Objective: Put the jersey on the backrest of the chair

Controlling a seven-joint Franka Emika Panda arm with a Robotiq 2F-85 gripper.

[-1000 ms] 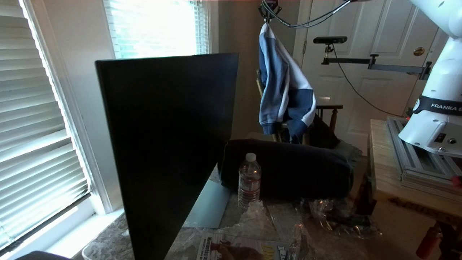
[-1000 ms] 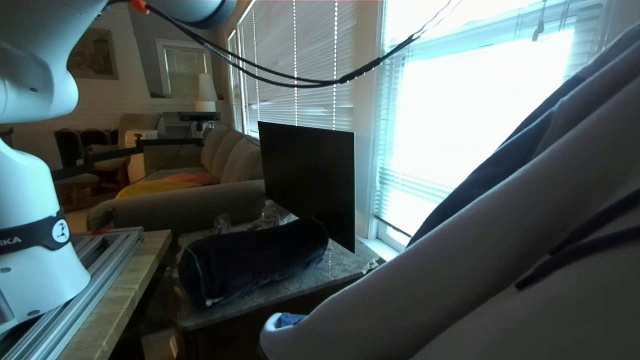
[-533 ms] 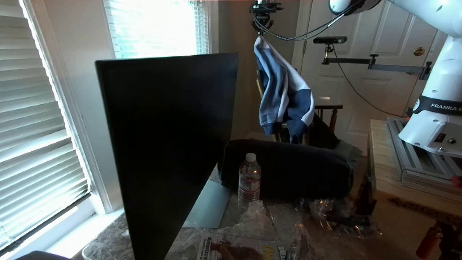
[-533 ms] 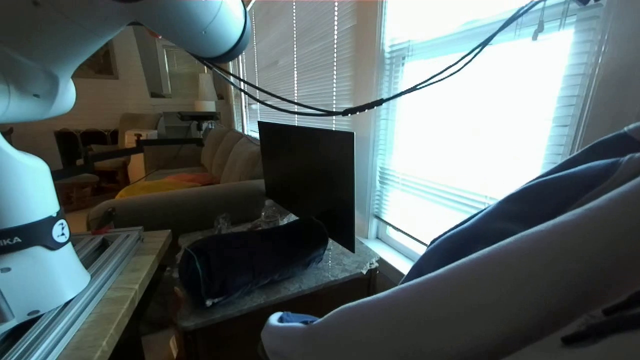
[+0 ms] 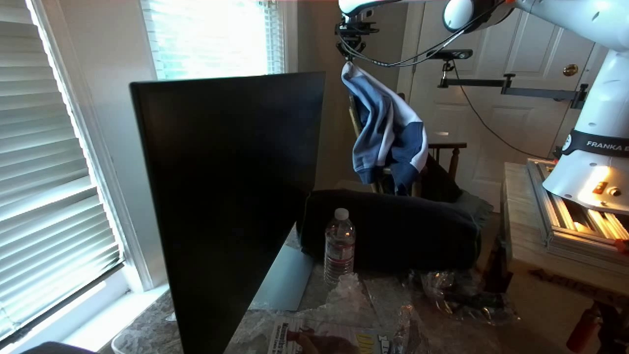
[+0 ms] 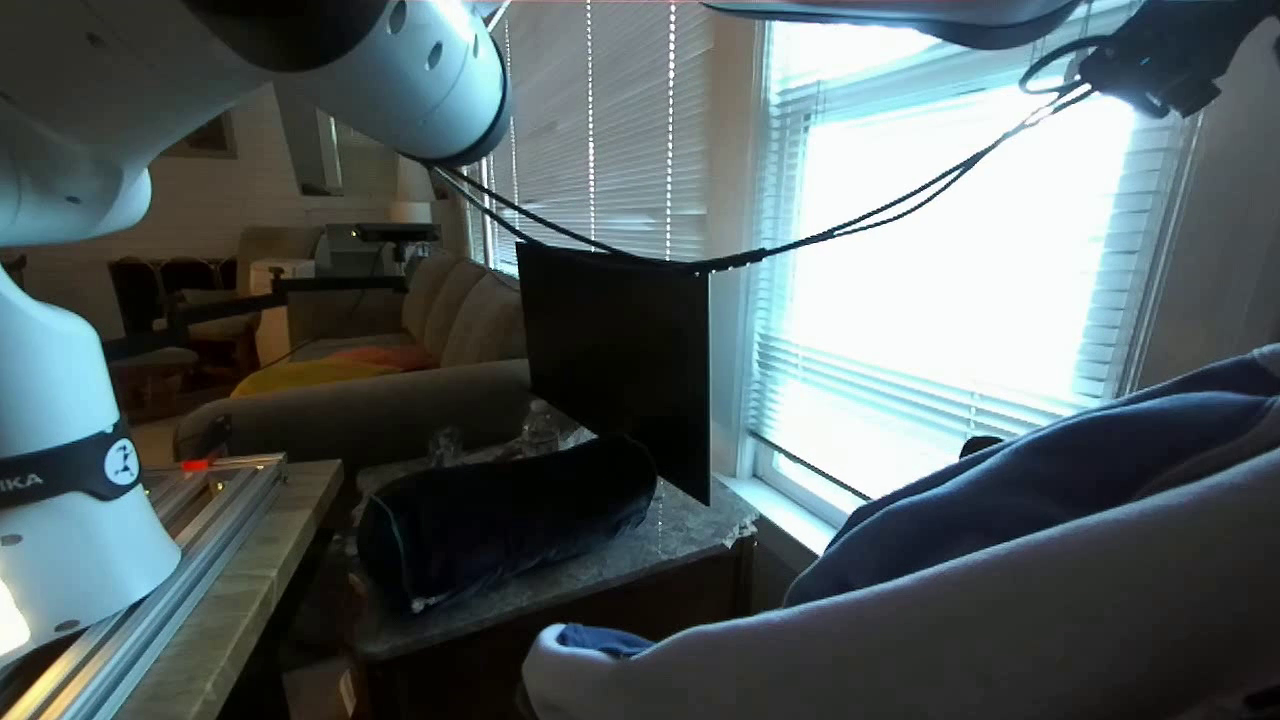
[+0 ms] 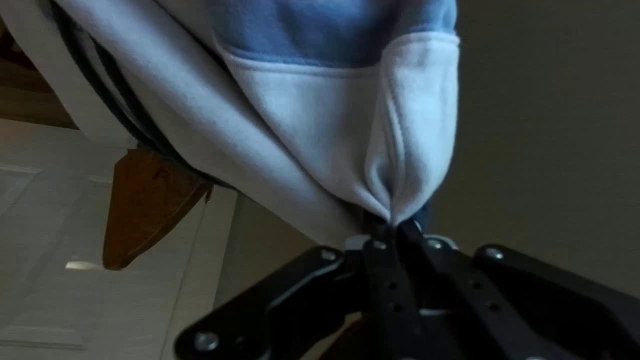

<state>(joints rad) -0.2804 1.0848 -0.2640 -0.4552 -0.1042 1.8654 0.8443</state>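
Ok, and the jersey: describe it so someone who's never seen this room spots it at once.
In an exterior view, find the big black screen, then look right of its upper part. There the jersey hangs with its top pinched in the gripper, partly hiding a wooden chair. Its blue and white cloth sets it apart from the chair and the dark roll lower down.

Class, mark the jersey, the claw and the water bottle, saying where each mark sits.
Jersey [image 5: 388, 123], in an exterior view: on the folded cloth midway down.
Claw [image 7: 393, 230], in the wrist view: between the fingertips, where they pinch cloth.
Water bottle [image 5: 339, 248], in an exterior view: on its mid-body, below the cap.
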